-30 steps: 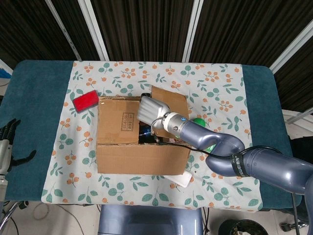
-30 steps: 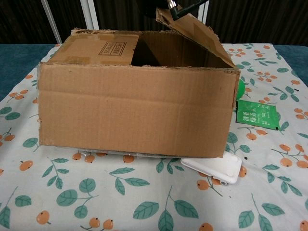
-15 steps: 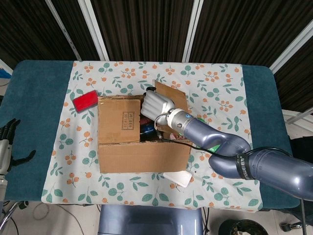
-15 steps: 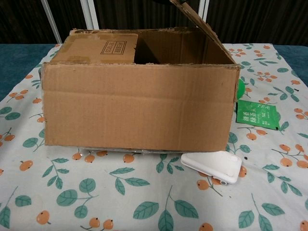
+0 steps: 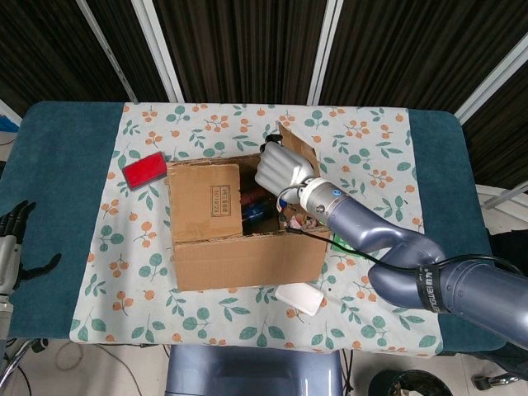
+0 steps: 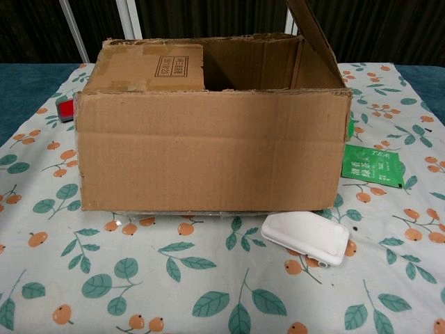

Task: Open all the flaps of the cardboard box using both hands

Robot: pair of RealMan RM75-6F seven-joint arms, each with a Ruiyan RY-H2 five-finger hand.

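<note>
Floral cloth over a teal table, with a brown cardboard box at centre: flap at 9 o'clock folded flat over the opening, flap at 3 o'clock raised steeply. Right hand pressed against the raised flap, fingers together; actual grip cannot be told. Left hand off at the table's 9 o'clock edge, fingers apart, holding nothing.

Box mid-table; case in front, packet right.

Red block on floral tablecloth, white case, green packet
</note>
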